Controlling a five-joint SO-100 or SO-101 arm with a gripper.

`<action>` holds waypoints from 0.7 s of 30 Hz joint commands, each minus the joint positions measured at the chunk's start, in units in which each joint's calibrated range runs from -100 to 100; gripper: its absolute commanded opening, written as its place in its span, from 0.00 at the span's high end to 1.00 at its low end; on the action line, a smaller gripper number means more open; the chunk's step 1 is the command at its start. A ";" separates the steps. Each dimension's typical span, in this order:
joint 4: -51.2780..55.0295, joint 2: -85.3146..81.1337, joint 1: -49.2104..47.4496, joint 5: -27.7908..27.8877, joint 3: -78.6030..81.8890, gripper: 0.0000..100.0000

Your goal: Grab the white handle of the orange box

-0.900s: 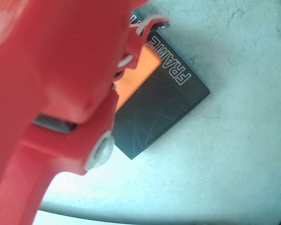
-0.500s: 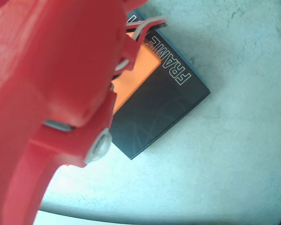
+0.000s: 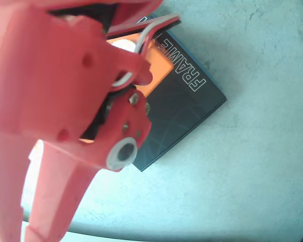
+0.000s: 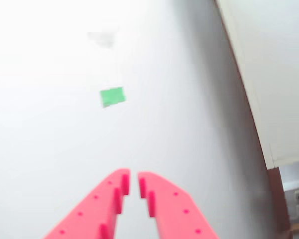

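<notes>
In the overhead view the red arm (image 3: 65, 101) is close to the camera and hides most of the orange box (image 3: 159, 68), of which only a part shows beside the arm. A thin white cable (image 3: 144, 36) curves out from the arm. In the wrist view the two red fingers of my gripper (image 4: 133, 175) stand almost together with a narrow slit between them and nothing held. They point at a bright white surface. The box and handle are out of the wrist view.
The box lies on a black board (image 3: 187, 108) lettered FRAME, on a grey-blue tabletop (image 3: 252, 151). The wrist view shows a small green patch (image 4: 112, 96) on the white surface and a dark edge strip (image 4: 239, 114) at the right.
</notes>
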 commanded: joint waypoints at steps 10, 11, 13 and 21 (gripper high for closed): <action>-29.78 9.65 2.66 -44.80 -1.17 0.83; -29.69 10.67 2.12 -44.75 -3.65 0.80; -29.19 12.27 0.10 -44.65 -9.77 0.77; -22.33 26.19 -5.32 -37.60 -34.40 0.78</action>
